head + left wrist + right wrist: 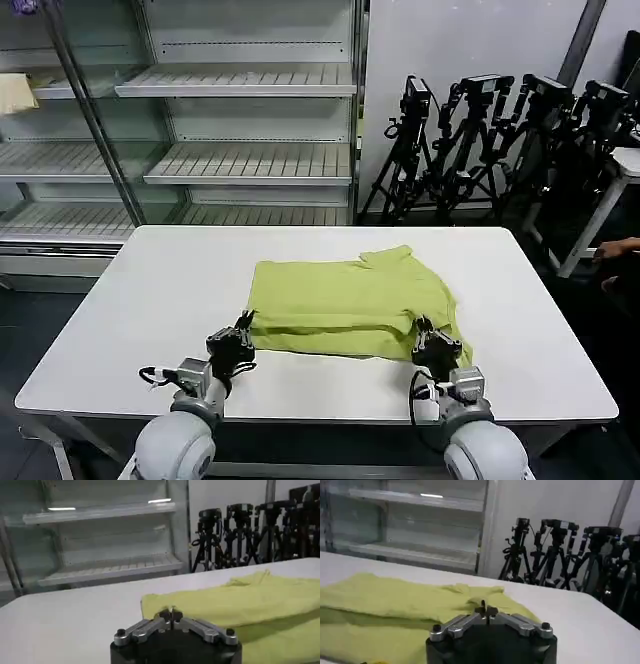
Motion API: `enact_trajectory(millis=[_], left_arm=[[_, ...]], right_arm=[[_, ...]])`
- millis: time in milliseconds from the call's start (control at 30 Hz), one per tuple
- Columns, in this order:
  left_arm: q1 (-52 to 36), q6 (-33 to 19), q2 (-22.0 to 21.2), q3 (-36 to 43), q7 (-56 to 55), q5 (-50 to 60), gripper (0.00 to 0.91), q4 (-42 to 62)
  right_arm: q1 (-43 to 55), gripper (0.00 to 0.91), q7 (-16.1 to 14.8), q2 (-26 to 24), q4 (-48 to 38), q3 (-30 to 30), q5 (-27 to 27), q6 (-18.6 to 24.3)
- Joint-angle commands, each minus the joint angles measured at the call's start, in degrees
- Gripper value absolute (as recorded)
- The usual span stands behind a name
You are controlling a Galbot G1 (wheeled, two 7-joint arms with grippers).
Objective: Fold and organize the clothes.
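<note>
The lime yellow-green T-shirt [345, 300] lies partly folded in the middle of the white table [160, 300]. An upper layer runs between my two grippers with a shadow band beneath it, and a lower layer shows nearer me. My left gripper [243, 325] is at the shirt's near left corner, its fingertips pressed together at the cloth's edge [171, 614]. Over the near right corner, my right gripper [423, 330] has its fingertips closed on the fabric [485, 611]. The shirt [240, 605] [395, 600] spreads beyond both sets of jaws. No printed graphic shows.
Bare table surface surrounds the shirt on all sides. Behind the table stands a glass-fronted shelving unit [200, 120]. Several black camera tripods [480, 140] cluster at the back right, next to a small white table [625, 165].
</note>
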Motion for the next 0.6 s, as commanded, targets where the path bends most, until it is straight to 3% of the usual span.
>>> enact_trajectory(millis=[33, 67, 100, 167, 600], left_arm=[[-3.0, -0.1, -0.1, 1.6, 0.0, 1.6, 0.03, 4.4], [-3.2, -0.1, -0.3, 1.6, -0.1, 1.6, 0.091, 4.7], [-3.4, -0.1, -0.6, 1.6, -0.3, 1.6, 0.443, 4.9], [-3.6, -0.1, -1.0, 1.6, -0.5, 1.7, 0.907, 5.3], [3.2, 0.9, -2.5, -1.6, -1.3, 1.7, 0.907, -1.7]], right_arm=[[4.6, 0.222, 0.1, 0.2, -6.6, -1.6, -1.3, -0.3], [4.5, 0.484, 0.1, 0.4, -6.6, -1.6, -1.6, -0.7], [4.3, 0.907, 0.1, 0.6, -6.5, -1.7, -1.9, -1.1], [3.5, 0.907, 0.0, 0.9, -6.0, -1.4, -2.2, -1.0], [-6.2, 0.907, 0.6, 0.9, 4.9, 6.1, 1.0, 3.4]])
